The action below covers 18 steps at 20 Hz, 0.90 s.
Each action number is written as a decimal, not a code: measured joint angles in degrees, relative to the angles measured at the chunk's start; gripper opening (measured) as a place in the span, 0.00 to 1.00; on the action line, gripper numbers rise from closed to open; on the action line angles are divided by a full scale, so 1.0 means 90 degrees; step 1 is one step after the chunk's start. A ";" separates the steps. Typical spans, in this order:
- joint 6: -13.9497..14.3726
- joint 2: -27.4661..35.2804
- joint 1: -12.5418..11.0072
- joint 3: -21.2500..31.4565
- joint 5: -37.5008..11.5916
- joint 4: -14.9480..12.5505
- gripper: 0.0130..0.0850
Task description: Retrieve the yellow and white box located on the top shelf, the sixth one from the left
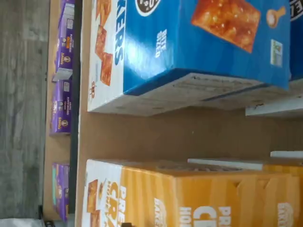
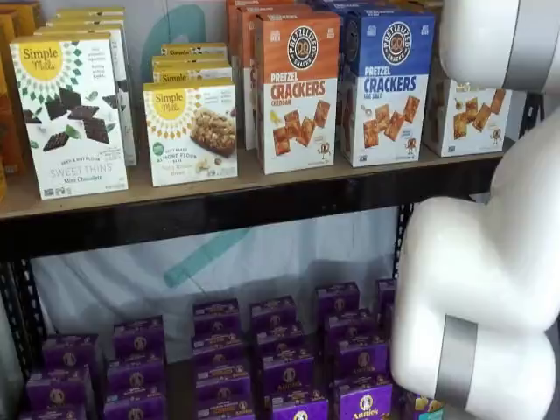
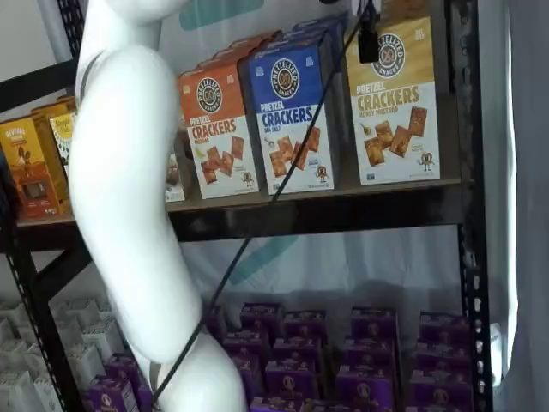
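Note:
The yellow and white box (image 3: 395,103) stands upright at the right end of the top shelf (image 3: 326,212), with golden-brown "CRACKERS" lettering and pictured brown crackers. In a shelf view only its white lower part (image 2: 468,118) shows behind the white arm. In the wrist view the picture is turned on its side and the box (image 1: 199,194) lies close to the camera. The gripper (image 3: 370,39) shows only as a black piece hanging from the view's top edge with a cable beside it, in front of the box's upper left corner. No gap or grip can be made out.
A blue-topped crackers carton (image 2: 389,87) and an orange-topped one (image 2: 296,92) stand left of the target. A strip of bare shelf board (image 1: 180,135) separates blue and yellow cartons. Simple Mills boxes (image 2: 74,114) stand further left. Purple boxes (image 2: 280,350) fill the lower shelf. The white arm (image 3: 129,197) blocks much of both shelf views.

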 joint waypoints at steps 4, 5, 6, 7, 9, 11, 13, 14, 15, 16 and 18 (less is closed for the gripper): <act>0.0068 0.0139 0.0042 -0.0214 0.0220 -0.0095 1.00; 0.0082 0.0175 0.0042 -0.0269 0.0274 -0.0094 1.00; 0.0097 0.0221 0.0050 -0.0347 0.0345 -0.0130 1.00; 0.0112 0.0279 0.0066 -0.0443 0.0427 -0.0184 1.00; 0.0123 0.0330 0.0068 -0.0523 0.0482 -0.0197 1.00; 0.0126 0.0358 0.0073 -0.0567 0.0493 -0.0216 1.00; 0.0122 0.0360 0.0117 -0.0573 0.0470 -0.0325 1.00; 0.0122 0.0369 0.0142 -0.0590 0.0478 -0.0394 1.00; 0.0124 0.0378 0.0171 -0.0606 0.0490 -0.0476 1.00; 0.0129 0.0388 0.0204 -0.0622 0.0507 -0.0564 1.00; 0.0147 0.0420 0.0263 -0.0679 0.0582 -0.0723 1.00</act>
